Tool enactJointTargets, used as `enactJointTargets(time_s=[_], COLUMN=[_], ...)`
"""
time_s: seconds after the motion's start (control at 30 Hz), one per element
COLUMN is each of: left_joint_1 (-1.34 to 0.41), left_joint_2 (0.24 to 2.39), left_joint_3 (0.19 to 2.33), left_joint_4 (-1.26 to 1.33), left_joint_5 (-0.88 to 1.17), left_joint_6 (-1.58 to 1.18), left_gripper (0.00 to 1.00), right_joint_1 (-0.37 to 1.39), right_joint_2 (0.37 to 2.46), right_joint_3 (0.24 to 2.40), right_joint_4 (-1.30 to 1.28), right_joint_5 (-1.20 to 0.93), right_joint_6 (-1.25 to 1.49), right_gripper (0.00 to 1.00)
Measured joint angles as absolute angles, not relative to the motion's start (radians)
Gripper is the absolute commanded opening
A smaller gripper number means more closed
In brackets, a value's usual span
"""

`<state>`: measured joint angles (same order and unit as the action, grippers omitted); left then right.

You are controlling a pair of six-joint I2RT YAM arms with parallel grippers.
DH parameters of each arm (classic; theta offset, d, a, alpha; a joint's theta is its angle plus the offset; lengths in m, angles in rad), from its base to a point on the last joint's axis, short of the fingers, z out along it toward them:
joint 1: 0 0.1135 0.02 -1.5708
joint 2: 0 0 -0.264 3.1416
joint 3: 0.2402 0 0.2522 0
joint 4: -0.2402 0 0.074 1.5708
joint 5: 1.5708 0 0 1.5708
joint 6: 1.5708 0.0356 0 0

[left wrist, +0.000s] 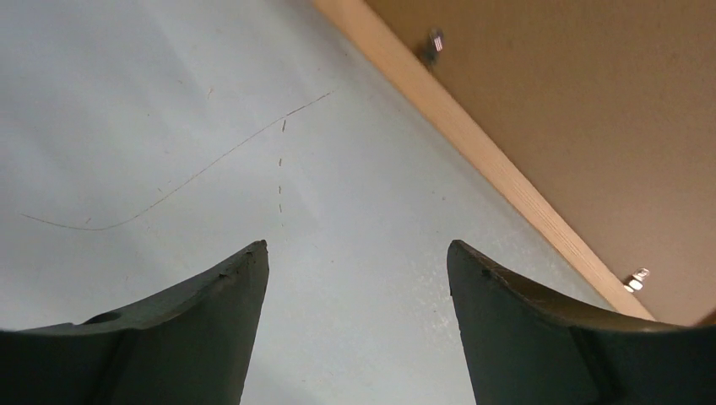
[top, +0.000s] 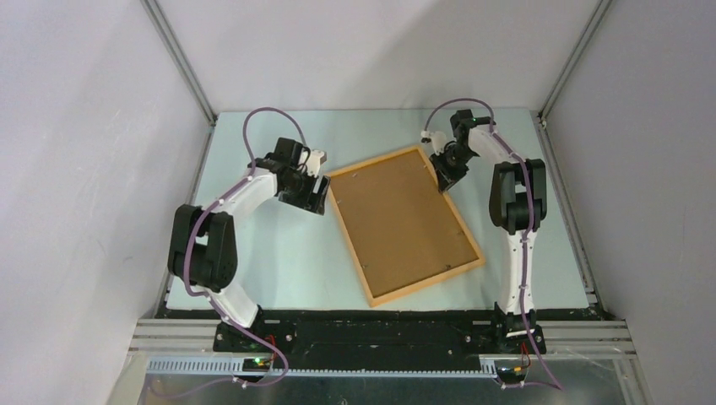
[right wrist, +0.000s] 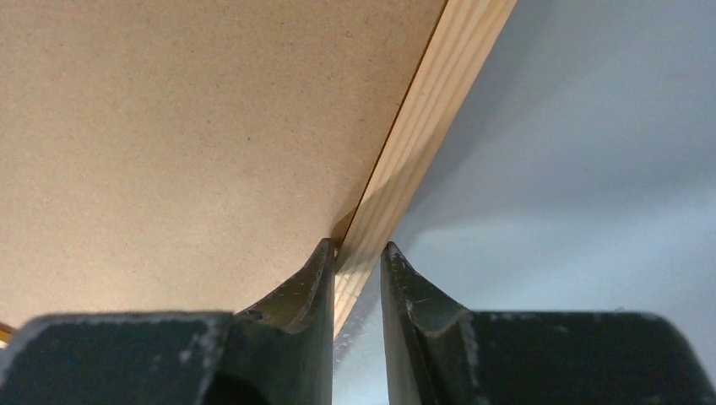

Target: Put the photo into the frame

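Note:
The frame [top: 426, 283] lies flat in the middle of the table, back side up, with a brown backing board [top: 401, 219] filling it. The photo is hidden. My right gripper [top: 442, 177] is at the frame's far right side. In the right wrist view it [right wrist: 359, 246] is shut on the wooden rail [right wrist: 431, 126], one finger on the board [right wrist: 194, 126] and the other outside the rail. My left gripper [top: 319, 196] hangs just left of the frame's far left side. In the left wrist view it [left wrist: 357, 246] stands open over bare table, the rail [left wrist: 473, 143] to its right.
Two small metal tabs [left wrist: 434, 44] [left wrist: 635, 278] sit along the inner edge of the frame's left rail. The pale table [top: 279, 261] is bounded by grey walls at the left, right and back. A thin scratch [left wrist: 169, 190] marks the table surface.

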<state>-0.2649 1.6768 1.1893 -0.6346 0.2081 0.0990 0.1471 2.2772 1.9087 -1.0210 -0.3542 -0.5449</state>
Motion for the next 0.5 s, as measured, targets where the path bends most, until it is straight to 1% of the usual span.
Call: enactJointTargets(time_s=[0.23,0.5], left_joint_1=[-0.265,-0.262], left_joint_2=[1.655,1.628], left_joint_3=[1.162,1.128], left_joint_4=[-0.631,-0.634], left_joint_5=[0.201,0.179], left_joint_6=[0.108,0.114], left_gripper=[0.82,0.82], right_joint_1=[0.242,0.385], right_joint_2=[2.304,2.386], right_joint_3=[1.948,2.089], right_joint_4=[-1.082,-1.148], right_joint_5=[-0.3,-0.272], right_joint_6=[-0.684,-0.755], right_gripper=[0.0,0.0])
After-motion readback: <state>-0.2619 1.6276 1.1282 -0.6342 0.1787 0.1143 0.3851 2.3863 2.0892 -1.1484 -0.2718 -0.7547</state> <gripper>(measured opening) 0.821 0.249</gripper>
